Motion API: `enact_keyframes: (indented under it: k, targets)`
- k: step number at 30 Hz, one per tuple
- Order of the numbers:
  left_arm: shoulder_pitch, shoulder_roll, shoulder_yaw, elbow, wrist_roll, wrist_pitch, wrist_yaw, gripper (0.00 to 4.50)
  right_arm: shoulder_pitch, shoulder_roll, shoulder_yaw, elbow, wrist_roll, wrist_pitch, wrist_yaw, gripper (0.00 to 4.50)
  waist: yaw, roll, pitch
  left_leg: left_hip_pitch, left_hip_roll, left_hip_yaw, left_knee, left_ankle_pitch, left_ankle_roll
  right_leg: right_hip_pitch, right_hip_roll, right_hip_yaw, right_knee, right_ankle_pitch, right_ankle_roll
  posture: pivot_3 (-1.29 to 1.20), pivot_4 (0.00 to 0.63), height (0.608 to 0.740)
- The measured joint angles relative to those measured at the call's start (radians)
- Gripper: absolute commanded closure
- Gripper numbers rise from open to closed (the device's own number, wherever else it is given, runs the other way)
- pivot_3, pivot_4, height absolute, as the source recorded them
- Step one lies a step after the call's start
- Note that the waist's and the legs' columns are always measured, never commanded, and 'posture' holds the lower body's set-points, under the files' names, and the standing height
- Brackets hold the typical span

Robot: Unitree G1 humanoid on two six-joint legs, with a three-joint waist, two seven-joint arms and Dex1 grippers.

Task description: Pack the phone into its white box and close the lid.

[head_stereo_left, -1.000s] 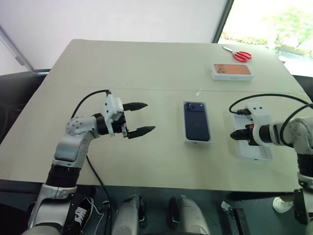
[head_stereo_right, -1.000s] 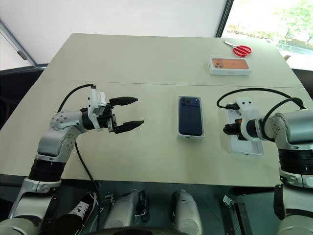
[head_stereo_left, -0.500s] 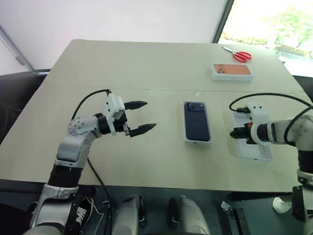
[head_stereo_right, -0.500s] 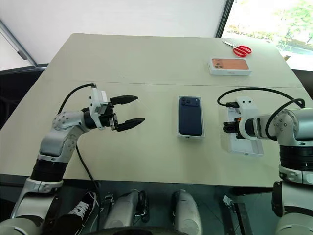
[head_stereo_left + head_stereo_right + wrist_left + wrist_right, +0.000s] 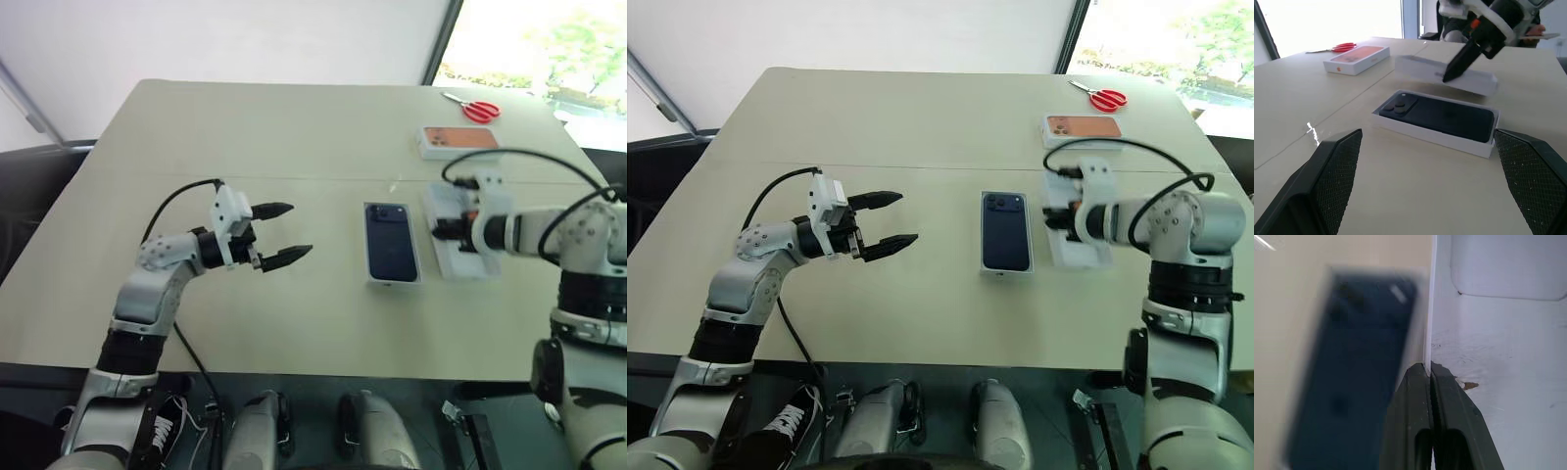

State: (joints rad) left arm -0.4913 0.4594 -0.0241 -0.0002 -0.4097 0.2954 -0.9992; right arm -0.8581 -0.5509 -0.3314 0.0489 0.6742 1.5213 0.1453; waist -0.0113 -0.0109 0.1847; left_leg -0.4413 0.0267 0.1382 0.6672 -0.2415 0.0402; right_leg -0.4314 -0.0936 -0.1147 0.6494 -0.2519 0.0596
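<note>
Phone (image 5: 392, 241): dark blue, lying flat with its camera bump at the far end, seated in the white box (image 5: 393, 280), a shallow tray at the middle of the table (image 5: 245, 127). The tray rim shows around the phone on all sides.

Lid (image 5: 458, 245): white, open side up, lifted clear of the tabletop, close beside the tray at its 3 o'clock. It is tilted in the left wrist view, with a gap between it and the tray.

Right gripper (image 5: 1430, 374): fingers pressed together on the lid's side wall nearest the phone, one finger inside and one outside.

Left gripper (image 5: 284, 233): at 9 o'clock from the tray, well apart from it, above the table, pointing toward the phone. Fingers spread wide, nothing between them.

Second box (image 5: 459, 140): white, orange phone picture on top, at 1 o'clock from the tray, farther back.

Scissors (image 5: 473, 107): red handles, beyond the second box near the far edge.
</note>
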Motion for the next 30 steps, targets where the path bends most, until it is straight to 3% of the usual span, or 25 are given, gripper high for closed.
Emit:
enact_keyframes:
  k: [4,7,8,13,17,21,24,27,30]
  targets:
    - [-0.031,-0.009,0.018,0.020,-0.035,0.081,0.041,0.00,-0.098,0.147,-0.155,0.011,0.038,-0.032,-0.012,4.44,-0.001,0.000,0.000,0.000,0.000,0.000,0.000,0.000,0.000,0.000,0.000,0.000,0.000,0.000,0.000,0.00,0.150,0.738]
    - [-0.052,-0.029,0.037,0.035,-0.063,0.143,0.075,0.00,-0.227,0.344,-0.436,0.091,0.078,0.044,-0.100,4.44,-0.004,0.000,0.000,0.000,0.000,0.000,0.000,0.001,-0.001,0.000,0.001,0.000,0.001,0.000,0.000,0.00,0.150,0.738]
    - [-0.066,-0.040,0.044,0.043,-0.078,0.171,0.092,0.00,-0.234,0.393,-0.468,0.087,0.096,0.045,-0.110,4.44,-0.005,0.000,0.000,0.000,0.001,0.000,0.000,0.001,-0.002,0.000,0.002,0.000,0.001,0.000,0.000,0.00,0.150,0.738]
    - [-0.083,-0.058,0.078,0.048,-0.104,0.237,0.161,0.00,-0.151,0.586,-0.521,0.018,0.168,0.080,-0.123,4.44,-0.004,0.001,0.000,-0.001,0.001,-0.001,-0.001,0.001,-0.002,0.000,0.002,0.000,0.000,0.000,0.000,0.00,0.150,0.738]
    - [-0.081,-0.068,0.098,0.043,-0.116,0.250,0.204,0.00,-0.069,0.610,-0.528,0.018,0.273,0.086,-0.159,4.44,0.000,0.000,0.000,0.000,0.000,-0.001,0.000,0.001,-0.001,0.000,0.001,0.000,0.001,0.000,0.000,0.00,0.150,0.738]
    - [-0.072,-0.073,0.097,0.039,-0.118,0.246,0.214,1.28,0.025,0.598,-0.507,0.046,0.342,0.087,-0.207,4.50,-0.007,0.001,0.000,0.000,0.000,-0.001,-0.001,0.001,-0.001,0.000,0.001,0.000,0.001,0.000,0.000,0.00,0.150,0.738]
    - [-0.072,-0.103,0.092,0.056,-0.116,0.240,0.222,2.92,0.061,0.568,-0.482,0.066,0.401,0.087,-0.220,3.51,-0.008,0.001,-0.001,0.000,0.000,-0.001,-0.001,0.001,-0.001,0.000,0.001,0.000,0.001,0.000,0.000,0.00,0.150,0.738]
    - [-0.073,-0.146,0.078,0.093,-0.106,0.231,0.238,4.47,0.063,0.554,-0.468,0.078,0.444,0.087,-0.232,1.97,-0.007,0.001,-0.001,0.000,0.000,-0.001,-0.001,0.001,-0.001,0.000,0.001,0.000,0.001,0.000,0.000,0.00,0.150,0.738]
    - [-0.082,-0.186,0.044,0.143,-0.067,0.194,0.247,4.50,0.064,0.540,-0.467,0.113,0.502,0.087,-0.258,0.48,-0.007,0.001,-0.001,0.000,0.000,-0.001,-0.001,0.001,-0.001,0.000,0.001,0.000,0.001,0.000,0.000,0.00,0.150,0.738]
